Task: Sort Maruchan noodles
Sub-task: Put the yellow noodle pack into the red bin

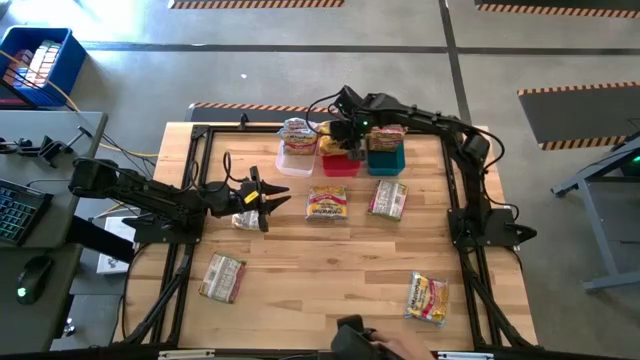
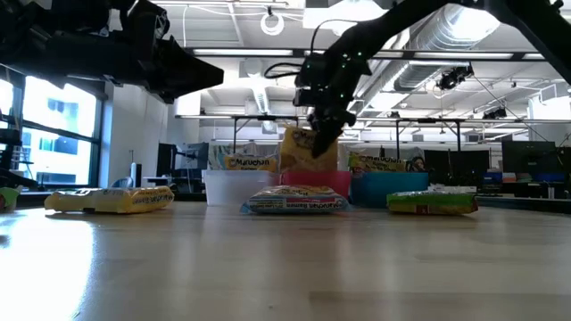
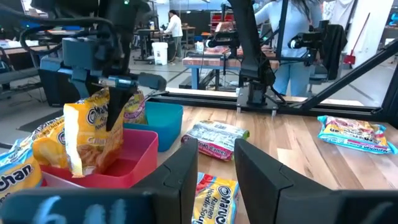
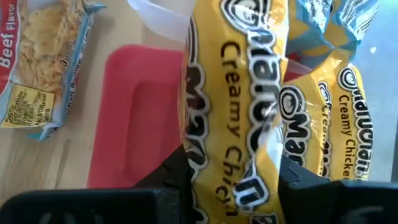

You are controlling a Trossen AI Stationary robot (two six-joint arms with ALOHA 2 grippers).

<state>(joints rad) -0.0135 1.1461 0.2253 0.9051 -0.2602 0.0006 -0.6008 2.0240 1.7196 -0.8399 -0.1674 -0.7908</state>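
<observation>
Maruchan yellow crinkly plastic noodle packet hangs pinched in the right claw above the red plastic bin for sorting.

You are reading "Creamy Chicken" on the yellow packet that is filling the right wrist view, and the same words on a second yellow packet beside it. "Beef Flavor" is showing on the packet lying on the table. "Maruchan" is showing on the packet in the clear bin.

Grey concrete floor, ceiling lights, windows
</observation>
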